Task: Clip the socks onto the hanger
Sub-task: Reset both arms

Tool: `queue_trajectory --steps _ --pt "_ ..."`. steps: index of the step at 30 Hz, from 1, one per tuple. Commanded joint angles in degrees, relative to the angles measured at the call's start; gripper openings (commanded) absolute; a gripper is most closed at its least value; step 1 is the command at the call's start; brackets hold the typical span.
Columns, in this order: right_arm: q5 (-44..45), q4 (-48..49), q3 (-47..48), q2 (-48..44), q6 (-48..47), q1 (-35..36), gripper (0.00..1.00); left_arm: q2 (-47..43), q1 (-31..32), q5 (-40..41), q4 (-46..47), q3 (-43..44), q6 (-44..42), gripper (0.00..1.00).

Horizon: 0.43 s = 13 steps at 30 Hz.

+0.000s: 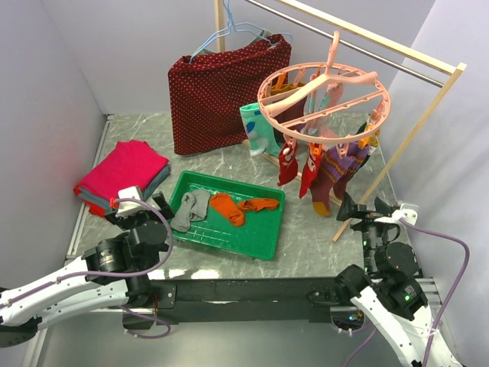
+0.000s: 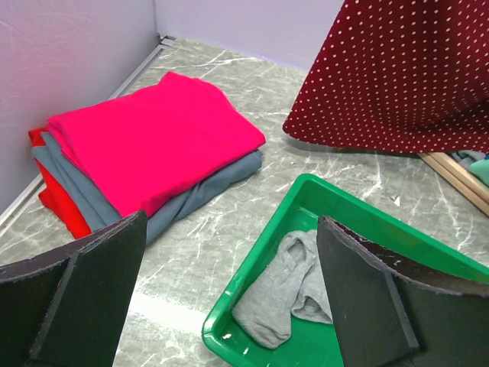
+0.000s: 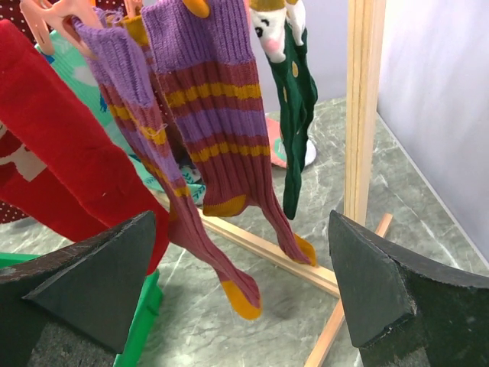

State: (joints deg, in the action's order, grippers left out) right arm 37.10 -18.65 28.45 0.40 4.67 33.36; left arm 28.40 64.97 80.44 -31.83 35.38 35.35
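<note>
Left jaws and right jaws are gaping wide and empty; the grey sock [image 2: 283, 294], judged light and limp, is lying ahead of the left jaws, wanting a pinch at one end, the hanger [image 1: 327, 76] up beyond the right jaws.

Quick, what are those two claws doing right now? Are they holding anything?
Left gripper: open, holding nothing.
Right gripper: open, holding nothing.

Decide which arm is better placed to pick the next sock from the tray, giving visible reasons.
Probably left. Its open left gripper sits by the green tray, the grey sock just ahead of it. The right gripper faces socks already clipped on the hanger.
</note>
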Motion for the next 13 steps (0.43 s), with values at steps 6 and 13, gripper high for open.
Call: queue_trajectory --steps 6,13 --pt "0.8 0.4 -0.9 -16.8 0.9 -0.1 1.00 -1.0 0.2 -0.2 5.4 0.1 -4.3 0.96" --pt "0.9 1.8 -1.6 -16.7 0.1 -0.1 1.00 -0.9 0.2 -1.3 7.5 0.0 -6.7 0.97"
